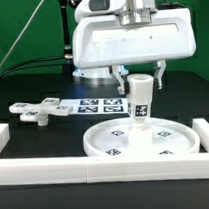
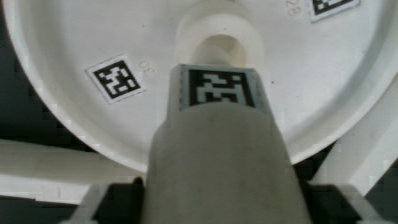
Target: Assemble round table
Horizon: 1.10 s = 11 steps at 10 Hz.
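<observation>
The white round disc (image 1: 107, 144) lies flat near the table's front, its tags facing up. The short cylindrical post (image 1: 140, 96) stands upright over the disc's middle, its lower end at the top of the disc's raised hub. My gripper (image 1: 139, 80) is shut on the post's upper part, one finger on either side. In the wrist view the post (image 2: 215, 135) runs from between the dark fingers (image 2: 118, 205) down to the raised hub of the disc (image 2: 98, 45). Whether the post is seated in the hub I cannot tell. The cross-shaped foot (image 1: 38, 112) lies on the table at the exterior view's left.
The marker board (image 1: 95, 103) lies behind the disc. White border rails run along the front (image 1: 97, 172) and at the right (image 1: 208, 136) and left (image 1: 2, 136) ends. The robot's white head (image 1: 129, 41) hangs over the disc.
</observation>
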Available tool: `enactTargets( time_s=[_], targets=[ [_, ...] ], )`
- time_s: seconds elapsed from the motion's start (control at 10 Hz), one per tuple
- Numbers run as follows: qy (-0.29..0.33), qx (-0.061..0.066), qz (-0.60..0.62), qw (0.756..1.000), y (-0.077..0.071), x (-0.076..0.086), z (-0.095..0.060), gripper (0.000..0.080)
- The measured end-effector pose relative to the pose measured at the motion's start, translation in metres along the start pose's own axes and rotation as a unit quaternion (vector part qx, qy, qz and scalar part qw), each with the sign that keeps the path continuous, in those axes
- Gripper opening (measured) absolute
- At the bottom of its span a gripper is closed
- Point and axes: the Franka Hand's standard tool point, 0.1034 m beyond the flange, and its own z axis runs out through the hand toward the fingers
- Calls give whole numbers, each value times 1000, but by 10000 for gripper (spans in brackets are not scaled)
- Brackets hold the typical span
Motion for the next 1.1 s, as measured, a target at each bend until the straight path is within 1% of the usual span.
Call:
enactTargets(
  time_s=[0.3,0.5,0.6,1.0,1.1],
  targets=[
    [-1,0,1,1000,0,-2,1,409],
    [-9,0,4,1000,0,-16,6,409],
    [-11,0,5,1000,0,-18,8,409],
    [-6,-2,3,1000,0,-18,11,409],
    [-6,-2,3,1000,0,-18,11,422]
  ],
)
